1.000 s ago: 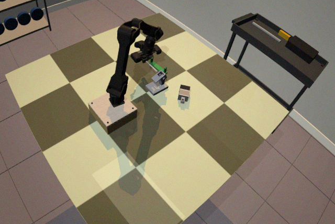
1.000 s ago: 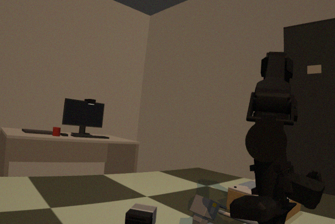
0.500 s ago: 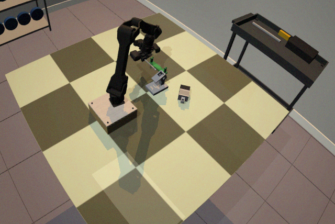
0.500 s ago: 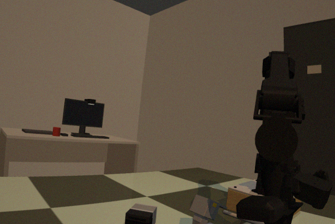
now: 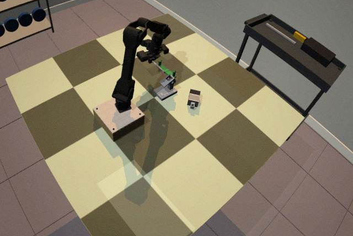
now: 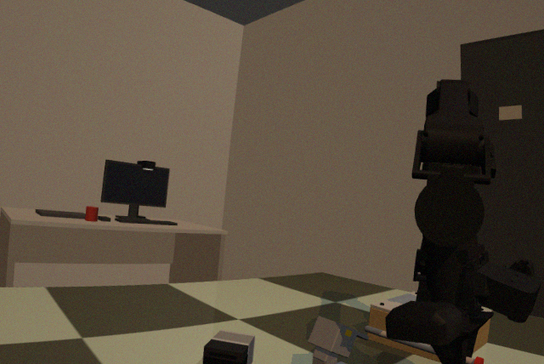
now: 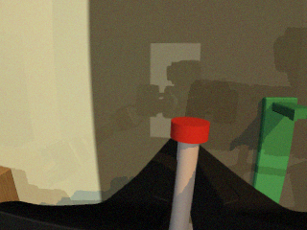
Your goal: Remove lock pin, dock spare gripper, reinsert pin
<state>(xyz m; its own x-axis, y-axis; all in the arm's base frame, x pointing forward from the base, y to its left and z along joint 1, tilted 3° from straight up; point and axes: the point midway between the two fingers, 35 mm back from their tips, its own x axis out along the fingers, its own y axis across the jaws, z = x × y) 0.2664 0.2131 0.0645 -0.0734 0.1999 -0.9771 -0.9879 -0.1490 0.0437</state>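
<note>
My gripper is shut on the lock pin near its red-capped end. The pin is a pale rod; its red cap stands past the fingertips. Its far end points at the mount's tilted grey socket and looks free, a little short of it. The socket stands on a grey base plate and looks empty. The spare gripper, a black and tan block with a small square spigot, lies apart from the mount.
A green rack with two uprights stands close beside the pin and behind the mount. The arm's wooden base block is near the mount. A dark cart stands beyond the checkered mat.
</note>
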